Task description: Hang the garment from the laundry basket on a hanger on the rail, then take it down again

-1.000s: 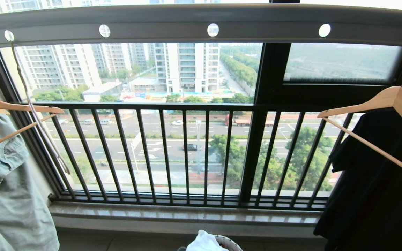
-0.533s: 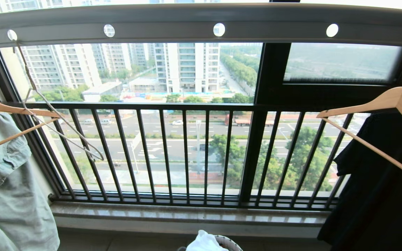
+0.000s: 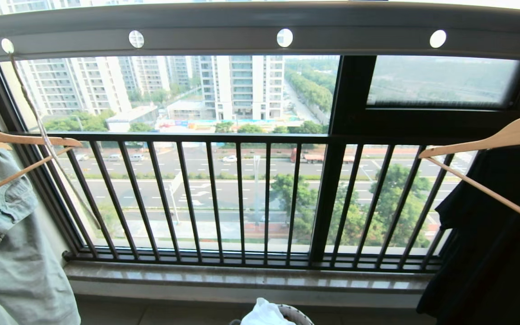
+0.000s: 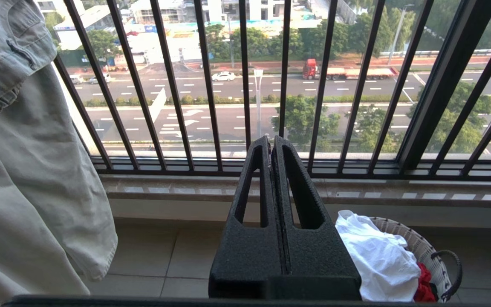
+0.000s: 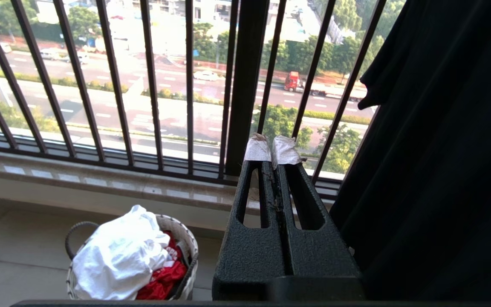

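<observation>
A white garment [image 5: 117, 253] lies crumpled and heaped in the laundry basket [image 5: 181, 238], a small round white woven basket with dark loop handles, standing on the tiled floor [image 4: 173, 256] just below the stone window sill [image 3: 242, 277]; no long axis or direction can be read from the bundle. A red cloth [image 5: 164, 275] lies beside it in the same basket. Overhead, the rail [image 3: 260, 27], a wide grey metal bar pierced by round holes, runs from side to side. The hanger [image 3: 39, 126], thin and wire-like, hangs from the leftmost hole with its length pointing down, slanting towards the black barred window railing [image 3: 242, 198]. A pale green-grey garment [image 3: 11, 253] hangs on a wooden hanger [image 3: 16, 140] at far left; a black garment [image 3: 499, 234] hangs on another wooden hanger [image 3: 490, 144] at far right. The left gripper [image 4: 271, 143] and the right gripper [image 5: 272, 149], the latter with pale wrapping on its tips, are raised above the floor facing the railing, jaws of each pressed together on nothing, well apart from the basket.
</observation>
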